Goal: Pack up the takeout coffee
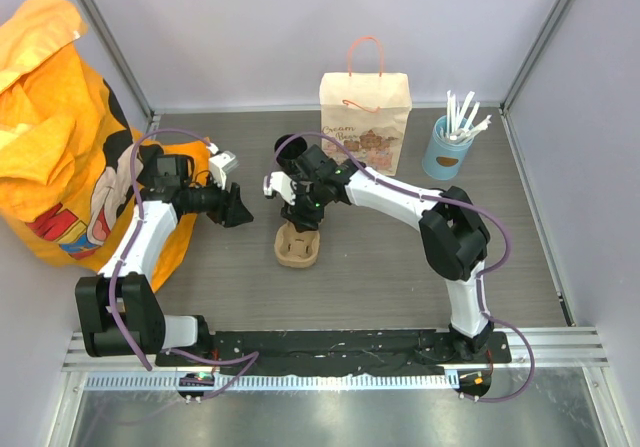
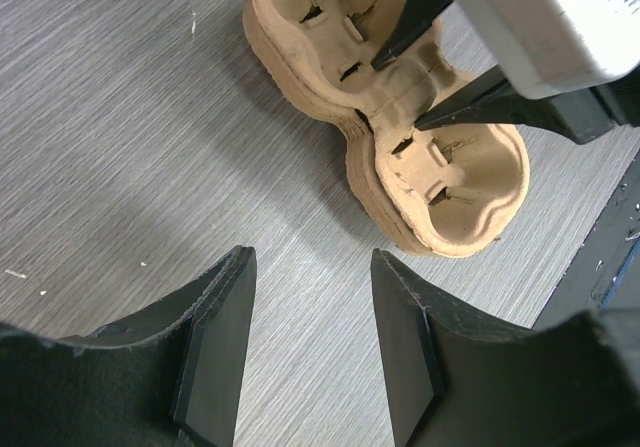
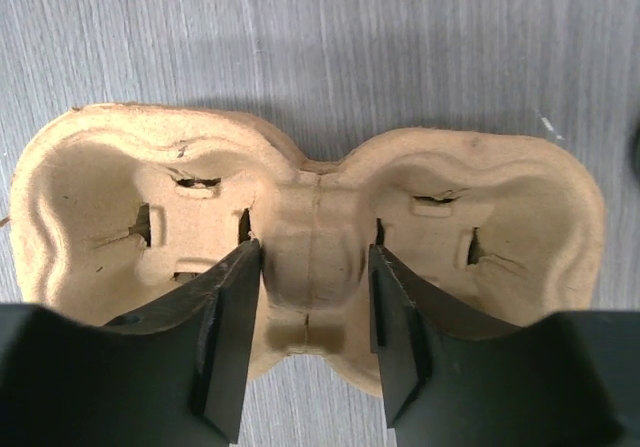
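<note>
Overhead, the brown moulded-pulp cup carrier [image 1: 297, 247] lies on the grey wood-grain table [image 1: 400, 267] under the right gripper [image 1: 305, 215]; where the black takeout coffee is cannot be told. From the left wrist, the left gripper [image 2: 310, 347] gapes over bare tabletop. From the right wrist, black fingers [image 3: 225, 337] straddle the carrier's centre ridge; whether they pinch it is unclear.

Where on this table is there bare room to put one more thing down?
Free: the patch between the pulp carrier and the right arm, toward the near edge; also the strip right of that arm, before the straw cup. Crowded: around the carrier, where the right gripper is, and the left side by the orange cloth.
</note>
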